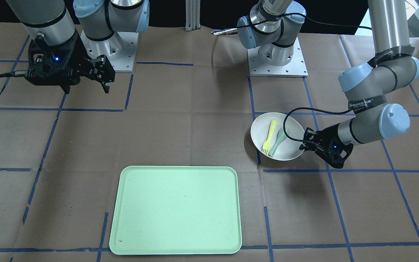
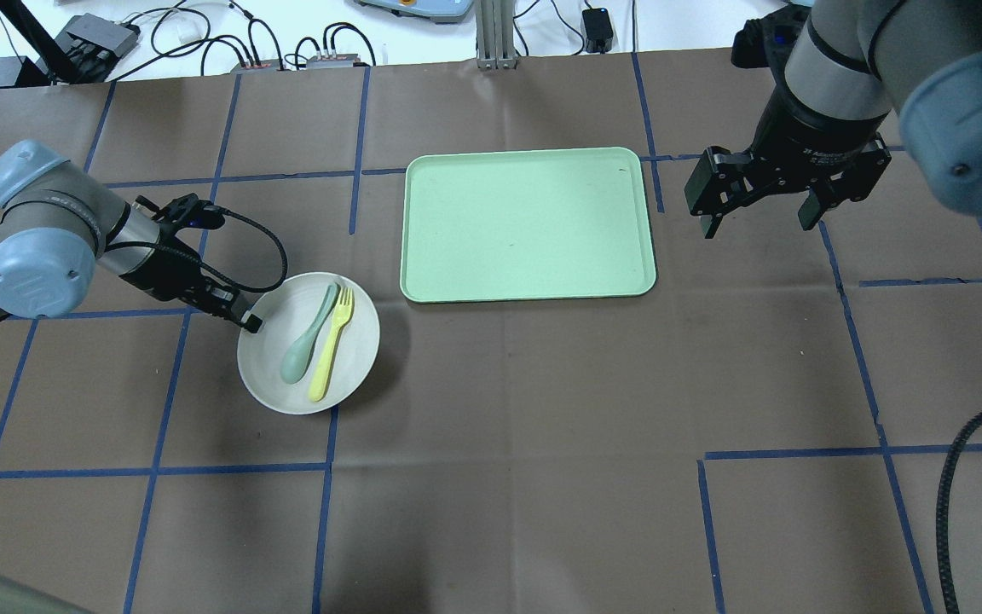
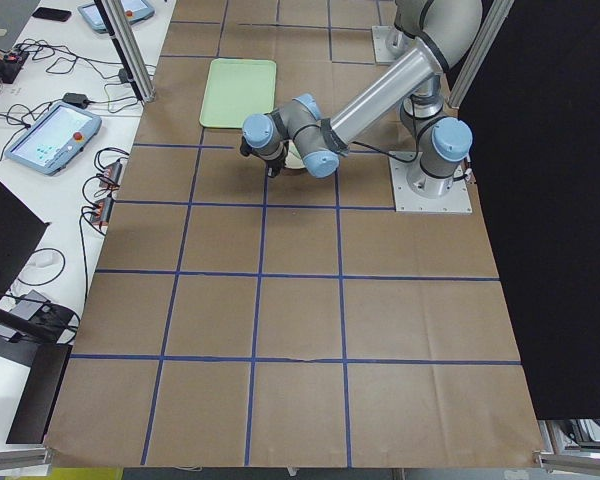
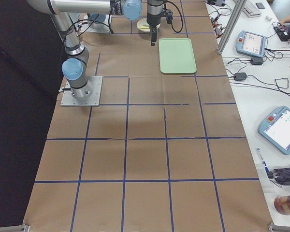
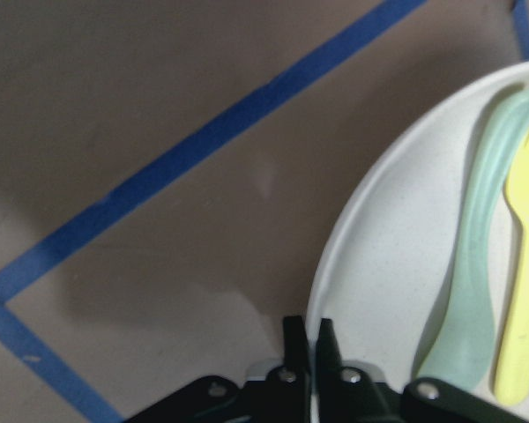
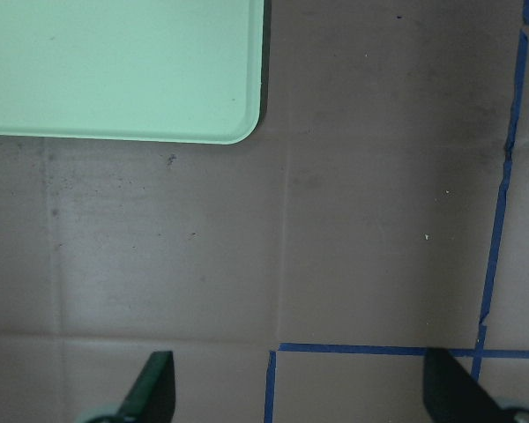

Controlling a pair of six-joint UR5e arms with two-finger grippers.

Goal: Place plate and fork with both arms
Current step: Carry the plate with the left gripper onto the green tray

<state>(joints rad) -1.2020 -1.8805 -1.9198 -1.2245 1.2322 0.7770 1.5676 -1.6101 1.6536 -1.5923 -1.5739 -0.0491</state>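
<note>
Tray (image 1: pixel 175 209), mint green, nearest the front-facing camera and the largest item; it holds nothing.

Plate (image 2: pixel 363 341) sits on the counter (image 2: pixel 542 443), on the robot's left, close to the tray. The tray lies to the plate's right and further from the robot's base.

Left end effector (image 2: pixel 248 322) is pinched onto the plate's rim on the side away from the tray.

Right end effector (image 2: pixel 755 223) is spread wide and empty, hanging beyond the tray's other end. It is the far arm for plate and fork alike.

Fork (image 2: pixel 333 345) lies in the plate beside the spoon (image 2: pixel 308 337), long axis parallel to it, tines pointing away from the robot.

Black bands (image 1: pixel 365 103) on the left arm carry white lettering, not surely readable.
</note>
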